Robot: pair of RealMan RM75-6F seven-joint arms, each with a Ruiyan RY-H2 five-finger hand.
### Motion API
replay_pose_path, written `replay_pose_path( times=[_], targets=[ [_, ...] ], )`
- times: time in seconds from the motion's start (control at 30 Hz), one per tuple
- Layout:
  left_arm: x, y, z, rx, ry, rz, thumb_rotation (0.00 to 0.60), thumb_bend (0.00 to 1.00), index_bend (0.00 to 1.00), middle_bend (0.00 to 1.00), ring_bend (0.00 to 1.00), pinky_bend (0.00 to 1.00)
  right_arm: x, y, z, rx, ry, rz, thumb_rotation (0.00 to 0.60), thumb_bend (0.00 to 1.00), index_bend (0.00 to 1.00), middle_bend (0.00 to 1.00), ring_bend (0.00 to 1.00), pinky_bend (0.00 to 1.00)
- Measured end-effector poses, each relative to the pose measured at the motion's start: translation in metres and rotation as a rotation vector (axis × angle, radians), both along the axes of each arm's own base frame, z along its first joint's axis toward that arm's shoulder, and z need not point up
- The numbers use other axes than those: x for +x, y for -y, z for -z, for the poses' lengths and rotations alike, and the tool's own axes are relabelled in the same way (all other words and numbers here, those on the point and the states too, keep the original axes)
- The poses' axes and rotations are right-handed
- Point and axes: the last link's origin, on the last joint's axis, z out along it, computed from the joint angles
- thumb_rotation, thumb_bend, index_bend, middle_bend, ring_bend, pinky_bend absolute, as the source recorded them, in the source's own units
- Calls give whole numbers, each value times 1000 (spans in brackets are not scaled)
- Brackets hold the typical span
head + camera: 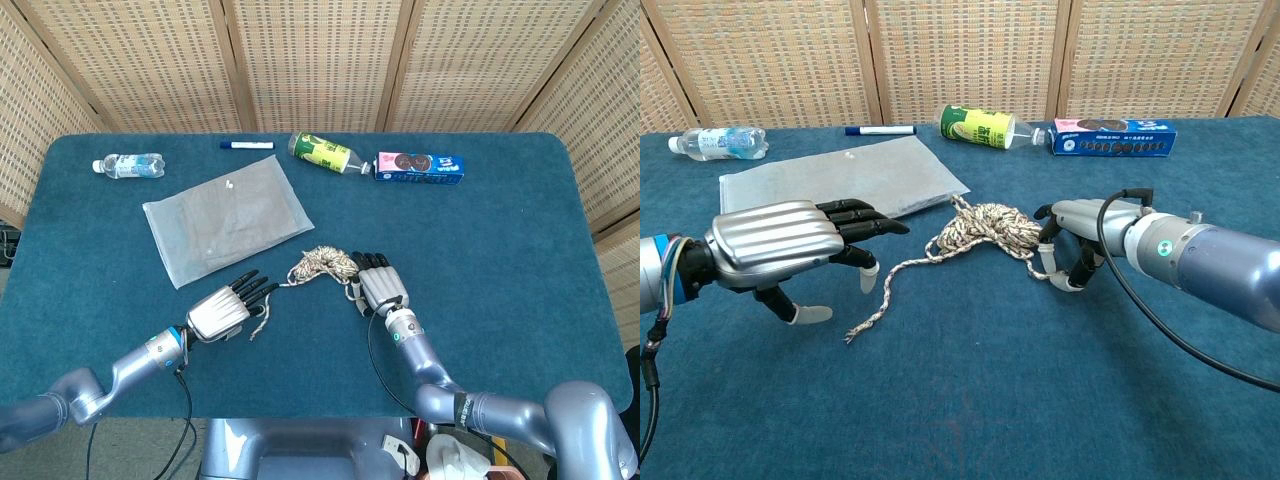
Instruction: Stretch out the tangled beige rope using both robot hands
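The beige rope (322, 264) lies mid-table as a small tangle (986, 227). A loose tail runs from it forward and left to a frayed end (851, 336). My right hand (381, 284) sits at the tangle's right side. Its fingers (1081, 262) curl down over the short strand that leaves the knot there, and they pinch it against the thumb. My left hand (226, 312) hovers low just left of the tail, open and holding nothing. In the chest view the left hand (780, 243) reaches its dark fingertips to the tail's upper bend.
A clear plastic bag (227, 218) lies flat behind the left hand. Along the far edge lie a water bottle (129, 165), a blue marker (246, 145), a green bottle (325, 153) and a cookie box (419, 167). Wicker screens stand behind the blue table (520, 260).
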Motion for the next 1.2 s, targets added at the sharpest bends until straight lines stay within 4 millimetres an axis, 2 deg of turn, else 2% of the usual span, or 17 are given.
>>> replay_pose_path(
  times=[0.5, 1.0, 1.2],
  targets=[
    [16, -5, 28, -7, -71, 57, 600, 363, 421, 0, 0, 0, 1, 4, 5, 13, -3, 5, 600, 461, 664, 30, 0, 0],
    [15, -1, 37, -17, -71, 62, 600, 376, 508, 0, 0, 0, -3, 6, 1, 8, 8, 12, 600, 461, 668, 36, 0, 0],
    [15, 1, 40, -20, -57, 62, 600, 410, 555, 0, 0, 0, -5, 6, 2, 11, 8, 15, 600, 461, 670, 50, 0, 0]
  ],
)
